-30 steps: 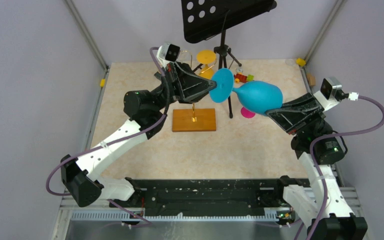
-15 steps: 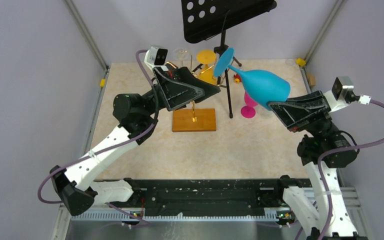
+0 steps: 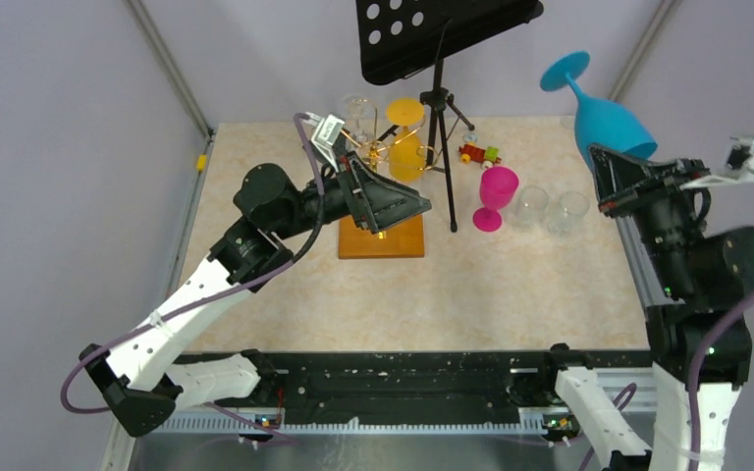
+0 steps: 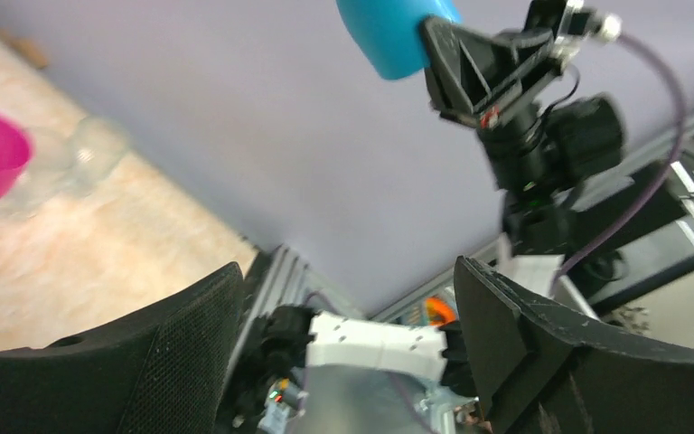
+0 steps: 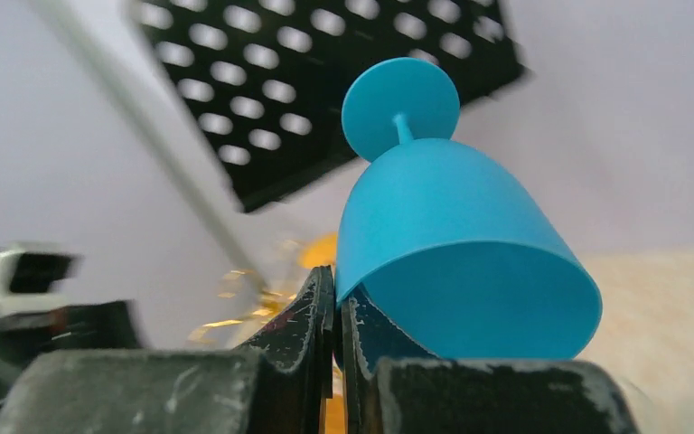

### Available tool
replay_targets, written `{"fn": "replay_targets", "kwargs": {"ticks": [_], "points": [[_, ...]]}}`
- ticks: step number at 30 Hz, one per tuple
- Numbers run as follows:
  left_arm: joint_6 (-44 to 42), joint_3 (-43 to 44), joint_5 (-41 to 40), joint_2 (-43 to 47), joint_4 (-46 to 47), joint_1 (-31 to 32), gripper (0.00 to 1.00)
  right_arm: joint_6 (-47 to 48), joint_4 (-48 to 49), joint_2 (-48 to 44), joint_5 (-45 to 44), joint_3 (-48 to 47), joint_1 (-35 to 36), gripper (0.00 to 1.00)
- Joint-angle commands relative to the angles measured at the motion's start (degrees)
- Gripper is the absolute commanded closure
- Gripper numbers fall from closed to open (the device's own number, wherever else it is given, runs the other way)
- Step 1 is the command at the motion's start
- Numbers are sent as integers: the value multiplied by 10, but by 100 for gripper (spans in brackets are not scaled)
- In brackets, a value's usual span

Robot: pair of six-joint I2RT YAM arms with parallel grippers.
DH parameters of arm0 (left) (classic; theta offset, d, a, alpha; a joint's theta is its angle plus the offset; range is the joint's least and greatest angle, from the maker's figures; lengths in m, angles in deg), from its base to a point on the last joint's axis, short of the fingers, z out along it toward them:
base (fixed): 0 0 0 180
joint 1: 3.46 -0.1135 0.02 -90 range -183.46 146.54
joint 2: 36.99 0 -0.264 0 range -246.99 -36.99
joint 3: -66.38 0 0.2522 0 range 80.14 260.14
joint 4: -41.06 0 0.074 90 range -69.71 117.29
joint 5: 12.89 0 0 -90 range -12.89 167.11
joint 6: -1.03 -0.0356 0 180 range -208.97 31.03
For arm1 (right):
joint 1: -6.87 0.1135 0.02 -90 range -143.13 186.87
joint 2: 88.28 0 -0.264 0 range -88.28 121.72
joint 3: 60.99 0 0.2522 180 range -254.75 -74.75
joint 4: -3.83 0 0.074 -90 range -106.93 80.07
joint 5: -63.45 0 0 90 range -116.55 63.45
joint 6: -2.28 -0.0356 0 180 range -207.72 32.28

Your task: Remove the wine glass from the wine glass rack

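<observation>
Top external view: blue wine glass, inverted, upper right of frame, rim pinched in clenched right gripper. Left gripper, centre, has just released its foot, jaws spread. Wine glass rack, centre, well apart; removal judged done.

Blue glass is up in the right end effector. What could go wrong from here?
1. The right end effector pinches only the rim wall of the blue glass, foot up and tilted; it may pivot or slip.
2. The pink glass and two clear glasses stand near that arm; a set-down there could knock them.
3. The left end effector hangs open close to the rack and yellow glass; pulling back could snag its wire arms.
</observation>
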Motion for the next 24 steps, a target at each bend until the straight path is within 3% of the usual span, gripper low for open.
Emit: {"fn": "replay_targets", "kwargs": {"ticks": [1,5,9,14,24], "points": [[-143,35,-63,31,-157,-1,11,135,-288,93,-227,-49,2,100],[-208,44,-124,52,-223,-1,11,184,-346,170,-351,-84,1,100],[-246,45,-172,68,-259,-1,11,238,-376,267,-407,-153,-5,100],[-269,40,-194,79,-275,-1,11,272,-409,383,-393,-211,-63,100],[-267,28,-176,73,-276,-1,11,247,-433,480,-378,-175,-138,100]]}}
